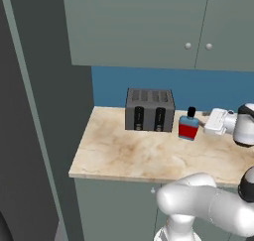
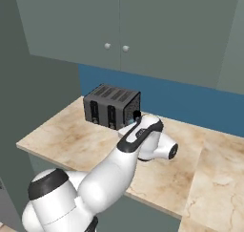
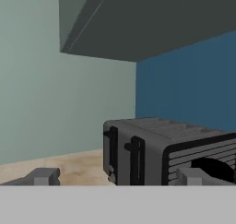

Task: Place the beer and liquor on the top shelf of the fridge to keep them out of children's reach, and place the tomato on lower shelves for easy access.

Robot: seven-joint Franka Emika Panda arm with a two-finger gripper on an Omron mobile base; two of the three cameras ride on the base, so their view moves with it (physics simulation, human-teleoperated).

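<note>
Standing wide open, the jaws held nothing; the liquor stood just ahead of them on the table, the toaster beyond.

The white arm rises from the base, bends at a dark-jointed elbow and stretches level, its wrist turned toward nine o'clock in the left base view. The gripper stands wide apart, holding nothing, its two grey fingers pointing straight ahead.

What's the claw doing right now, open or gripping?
Claw: open, holding nothing, next to the liquor on the counter.
</note>
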